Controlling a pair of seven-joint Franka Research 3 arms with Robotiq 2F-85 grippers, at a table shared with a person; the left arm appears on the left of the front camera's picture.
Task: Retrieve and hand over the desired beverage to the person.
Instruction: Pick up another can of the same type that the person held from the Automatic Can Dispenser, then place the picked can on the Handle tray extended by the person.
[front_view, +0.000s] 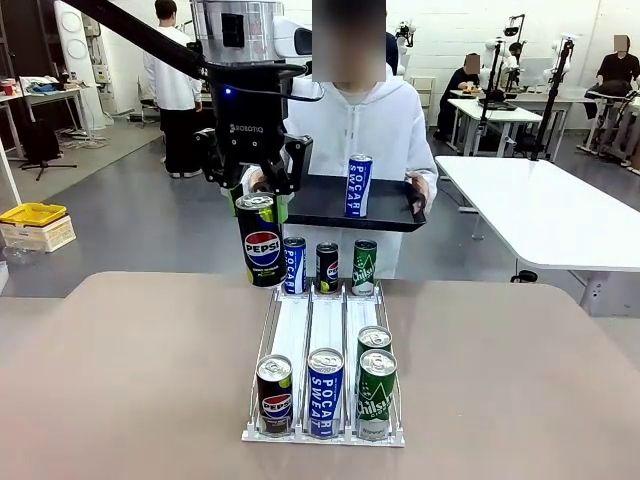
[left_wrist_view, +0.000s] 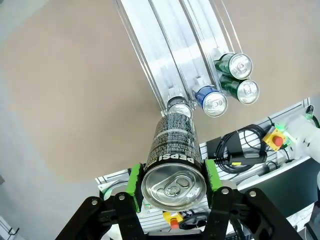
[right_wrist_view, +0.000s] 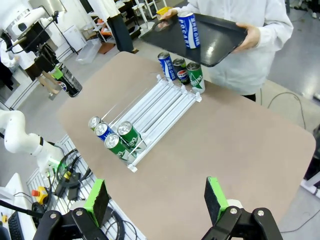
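Gripping the Pepsi can (front_view: 262, 253) just below its rim, the left gripper (front_view: 256, 187) holds it aloft, left of frame centre; rigid, smooth, probably slippery. Right gripper (right_wrist_view: 157, 202) gapes empty.

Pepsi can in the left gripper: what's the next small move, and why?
Probably carry the Pepsi can forward over the black tray the person holds out. The left gripper is shut on it, lifted clear of the rack, short of the tray.

bg: yellow bin (front_view: 32, 213) on floor | white tables (front_view: 545, 205) | cables (right_wrist_view: 70, 177)
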